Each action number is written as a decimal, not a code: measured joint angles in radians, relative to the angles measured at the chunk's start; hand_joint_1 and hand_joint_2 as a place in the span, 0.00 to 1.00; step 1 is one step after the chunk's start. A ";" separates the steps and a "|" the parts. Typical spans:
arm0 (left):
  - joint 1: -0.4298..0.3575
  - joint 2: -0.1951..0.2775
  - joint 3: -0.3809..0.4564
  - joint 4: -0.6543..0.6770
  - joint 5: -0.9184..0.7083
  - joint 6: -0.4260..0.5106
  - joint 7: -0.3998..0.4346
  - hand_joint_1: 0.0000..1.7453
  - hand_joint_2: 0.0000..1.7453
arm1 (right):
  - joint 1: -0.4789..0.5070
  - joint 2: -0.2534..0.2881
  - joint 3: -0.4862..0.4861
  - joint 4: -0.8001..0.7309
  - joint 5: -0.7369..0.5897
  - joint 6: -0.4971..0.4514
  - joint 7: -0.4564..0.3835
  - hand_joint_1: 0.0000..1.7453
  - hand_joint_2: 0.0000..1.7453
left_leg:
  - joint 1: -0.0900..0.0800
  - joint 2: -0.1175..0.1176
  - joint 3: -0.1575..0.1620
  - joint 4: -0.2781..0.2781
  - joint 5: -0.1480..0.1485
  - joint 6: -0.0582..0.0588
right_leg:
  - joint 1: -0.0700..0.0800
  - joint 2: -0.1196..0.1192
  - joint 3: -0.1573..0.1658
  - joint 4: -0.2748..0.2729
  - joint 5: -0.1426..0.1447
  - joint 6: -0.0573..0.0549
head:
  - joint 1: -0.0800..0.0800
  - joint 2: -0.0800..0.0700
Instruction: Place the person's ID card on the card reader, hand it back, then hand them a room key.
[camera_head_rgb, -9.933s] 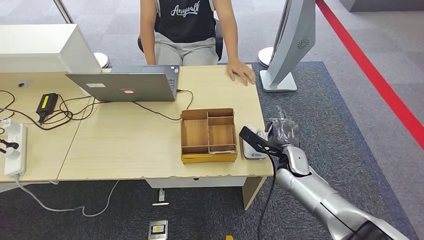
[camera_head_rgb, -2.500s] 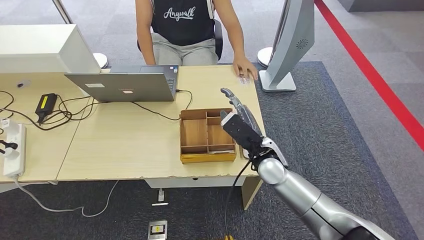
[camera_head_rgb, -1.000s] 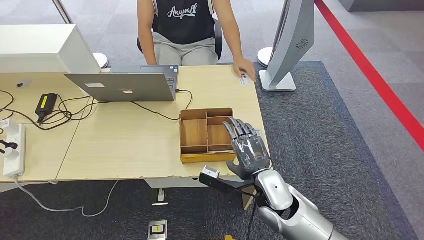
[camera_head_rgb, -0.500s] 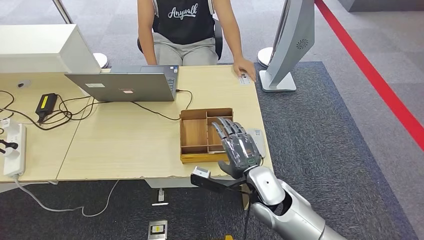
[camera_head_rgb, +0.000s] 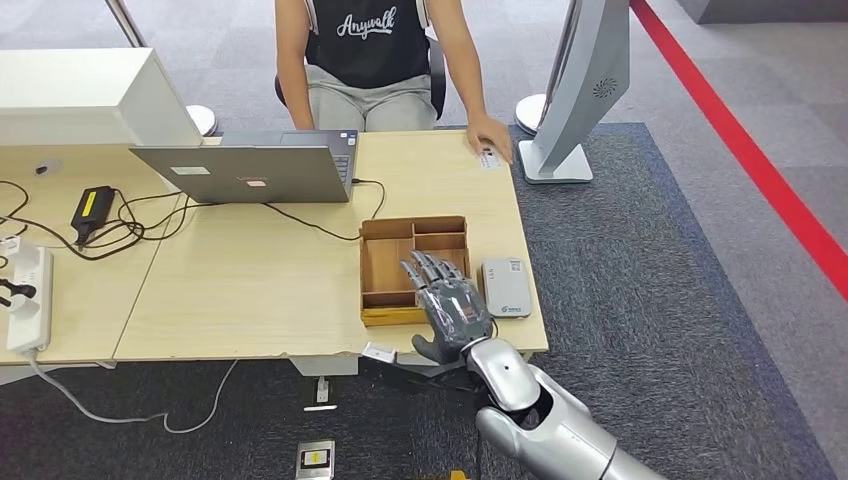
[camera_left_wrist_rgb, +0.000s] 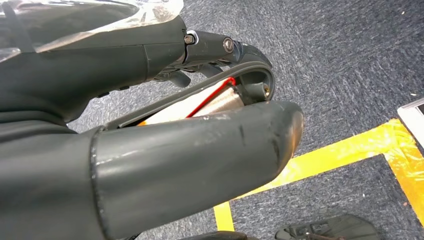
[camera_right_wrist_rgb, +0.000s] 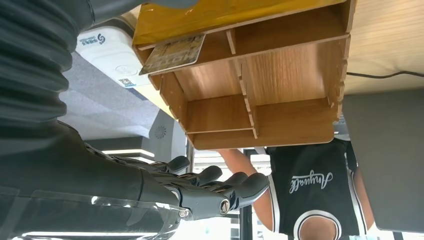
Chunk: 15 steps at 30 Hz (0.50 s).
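- One silver right arm comes in from below in the head view, and its dark-fingered right hand (camera_head_rgb: 447, 305) hovers over the near right part of the compartmented wooden tray (camera_head_rgb: 385, 250), fingers spread and extended, holding nothing.
- From the right wrist view, the same hand's fingers (camera_right_wrist_rgb: 220, 186) lie straight and apart, with the tray's open compartments (camera_right_wrist_rgb: 260, 90) beyond them.
- A tan printed room key card (camera_right_wrist_rgb: 172, 54) stands tilted in the tray's narrow compartment at the near edge, next to the yellowish front wall.
- The white flat card reader with a blue logo (camera_head_rgb: 505, 287) sits on the light wooden desk (camera_head_rgb: 250, 290) just beside the tray's right side, with nothing on top of it.
- At the far right corner of the desk, the seated person's hand (camera_head_rgb: 490, 135) rests on a small white ID card (camera_head_rgb: 487, 157).
- The left hand (camera_left_wrist_rgb: 165, 125) shows in the left wrist view above grey carpet with yellow tape (camera_left_wrist_rgb: 350, 150); its thick grey thumb lies close to the darker fingers, and I cannot tell whether anything is in it.
- A grey open laptop (camera_head_rgb: 250, 170) stands at the desk's far side in front of the person, a black cable running from it toward the tray.
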 joint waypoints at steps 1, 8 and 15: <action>0.000 0.000 0.000 0.000 0.000 0.000 0.000 0.00 0.00 | -0.002 0.005 0.002 0.012 0.000 -0.004 -0.001 0.00 1.00 | 0.000 0.000 0.000 0.000 0.000 0.000 | 0.000 0.000 0.000 0.000 0.000 0.000 | 0.000 0.000; 0.000 0.000 0.000 0.000 0.000 0.001 0.000 0.00 0.00 | -0.018 0.034 0.015 0.081 -0.004 -0.028 -0.003 0.00 1.00 | 0.000 0.000 0.000 0.000 0.000 0.000 | 0.000 0.000 0.000 0.000 0.000 0.000 | 0.000 0.000; 0.000 0.000 0.000 0.000 0.006 0.003 0.000 0.00 0.00 | -0.043 0.048 0.022 0.142 -0.005 -0.072 0.000 0.00 1.00 | 0.000 0.000 0.000 0.000 0.000 0.000 | 0.000 0.000 0.000 0.000 0.000 0.000 | 0.000 0.000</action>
